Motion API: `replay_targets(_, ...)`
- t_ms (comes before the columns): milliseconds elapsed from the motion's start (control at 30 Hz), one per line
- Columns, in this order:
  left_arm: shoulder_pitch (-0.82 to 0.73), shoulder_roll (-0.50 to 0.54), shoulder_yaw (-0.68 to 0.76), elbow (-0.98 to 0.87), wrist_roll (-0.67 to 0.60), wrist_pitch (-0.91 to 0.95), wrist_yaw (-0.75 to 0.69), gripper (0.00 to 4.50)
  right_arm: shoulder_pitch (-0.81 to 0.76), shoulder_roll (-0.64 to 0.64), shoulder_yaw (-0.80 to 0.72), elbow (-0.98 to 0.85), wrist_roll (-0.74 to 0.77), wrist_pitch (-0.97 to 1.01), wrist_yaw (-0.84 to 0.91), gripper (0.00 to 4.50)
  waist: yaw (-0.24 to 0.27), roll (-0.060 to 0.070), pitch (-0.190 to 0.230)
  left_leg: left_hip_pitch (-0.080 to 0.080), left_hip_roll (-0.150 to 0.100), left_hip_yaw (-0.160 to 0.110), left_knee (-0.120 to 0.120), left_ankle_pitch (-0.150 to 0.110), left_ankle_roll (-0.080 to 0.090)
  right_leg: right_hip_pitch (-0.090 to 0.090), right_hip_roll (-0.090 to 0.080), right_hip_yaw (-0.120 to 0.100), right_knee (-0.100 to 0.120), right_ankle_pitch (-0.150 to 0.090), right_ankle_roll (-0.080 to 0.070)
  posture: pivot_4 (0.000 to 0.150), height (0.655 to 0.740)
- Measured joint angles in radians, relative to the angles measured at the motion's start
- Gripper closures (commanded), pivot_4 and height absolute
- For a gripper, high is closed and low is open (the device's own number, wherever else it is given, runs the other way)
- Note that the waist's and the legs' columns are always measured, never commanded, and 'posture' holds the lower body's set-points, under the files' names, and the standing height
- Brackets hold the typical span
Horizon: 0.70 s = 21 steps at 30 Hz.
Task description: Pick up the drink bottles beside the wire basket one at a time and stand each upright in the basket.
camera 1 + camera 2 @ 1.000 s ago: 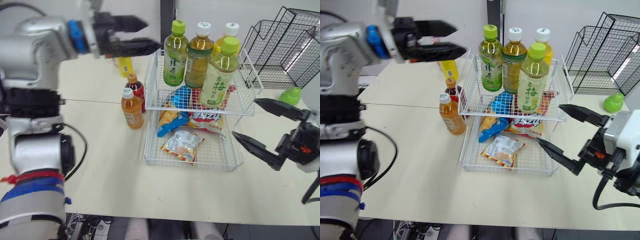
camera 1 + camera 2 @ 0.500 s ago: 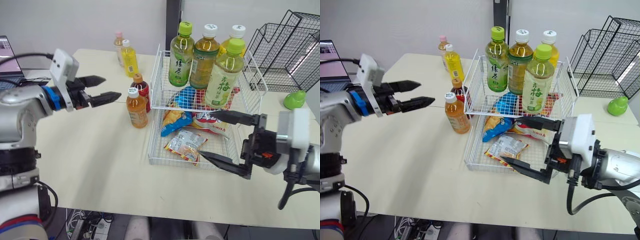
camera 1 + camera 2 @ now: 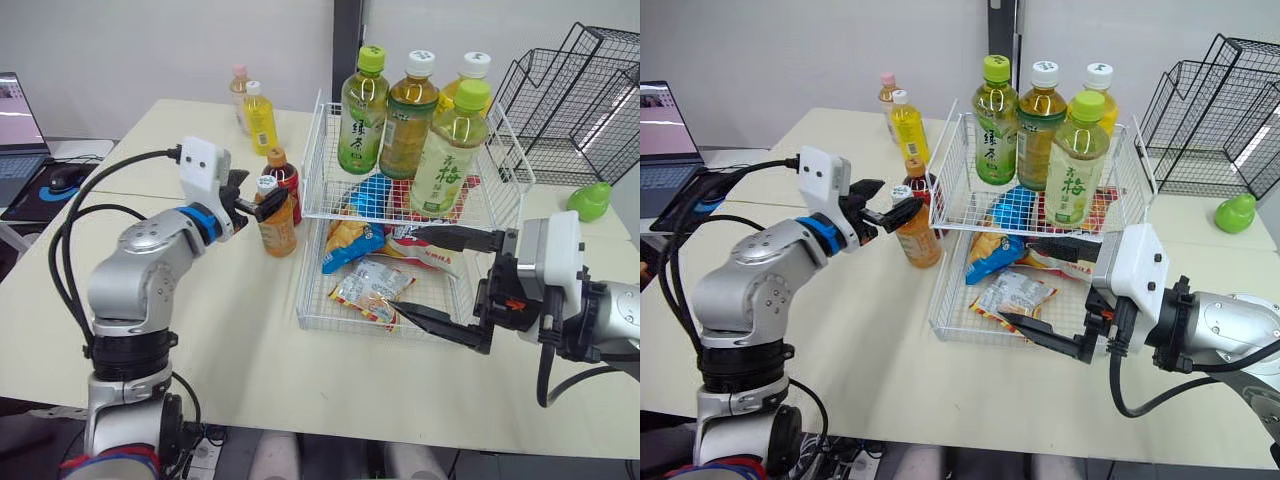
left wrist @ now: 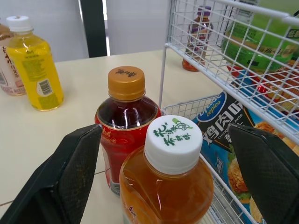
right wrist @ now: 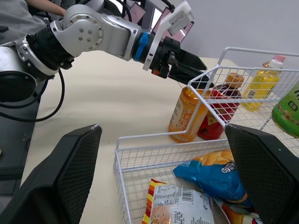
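Note:
An orange drink bottle (image 3: 274, 218) with a white cap (image 4: 173, 142) stands on the table just left of the two-tier white wire basket (image 3: 312, 165). Behind it stands a dark red bottle (image 4: 125, 116) with an orange cap. My left gripper (image 3: 260, 198) is open at cap height, one finger on each side of the orange bottle's neck, not touching. A yellow bottle (image 3: 259, 117) and a pale pink one (image 3: 238, 88) stand further back. Several green and amber bottles (image 3: 405, 110) stand upright in the upper tier. My right gripper (image 3: 428, 280) is open over the lower tier's front right.
Snack bags (image 3: 372, 285) fill the lower tier. Black wire racks (image 3: 570, 95) and a small green object (image 3: 585, 195) sit at the back right. A laptop (image 3: 14, 112) and a mouse (image 3: 66, 177) are off the table's left side.
My left gripper has swung right and closer, from open table to straddling the orange bottle's cap. The right gripper has stayed over the basket's front, hardly moving.

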Motion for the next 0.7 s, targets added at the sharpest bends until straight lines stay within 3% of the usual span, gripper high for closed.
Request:
replay_targets(133,-0.013,-0.033,-0.026,0.009,0.007,0.001,0.034,0.02,-0.021,0.002,0.007,0.000,0.009,0.007,-0.003,0.00,0.000,0.000,0.000,0.000,0.000,0.000,0.000,0.000,0.000,0.000,0.000,0.000,0.000,0.000,0.000,0.150,0.7134)
replay_targets(233,-0.027,-0.042,-0.043,0.026,0.016,-0.003,0.048,0.60,-0.027,0.005,0.013,0.000,0.012,0.008,-0.005,0.00,0.000,0.000,0.000,0.000,0.000,0.000,0.000,0.000,0.000,0.000,0.000,0.000,0.000,0.000,0.000,0.150,0.7134)
replay_targets(500,-0.032,-0.062,-0.052,0.035,0.025,-0.014,0.073,3.13,-0.027,0.006,0.015,-0.001,0.020,0.016,-0.024,0.00,0.000,0.000,0.000,0.000,0.000,0.001,0.000,0.000,0.000,0.000,0.000,0.000,0.000,0.000,0.000,0.150,0.7134)
replay_targets(633,-0.030,-0.043,-0.056,0.028,0.020,-0.010,0.054,3.13,-0.023,0.005,0.009,-0.005,0.022,0.017,-0.039,0.00,0.001,0.000,0.000,0.000,0.000,0.001,-0.001,0.000,0.000,0.000,0.000,0.000,-0.001,0.000,0.000,0.150,0.7134)
replay_targets(700,-0.028,0.015,-0.058,0.006,0.002,0.011,0.004,3.13,0.002,0.000,-0.032,-0.008,0.028,0.017,-0.041,0.00,0.000,-0.001,0.000,0.000,0.000,0.001,-0.001,0.000,0.000,-0.001,0.001,0.000,-0.001,0.000,0.000,0.150,0.7134)
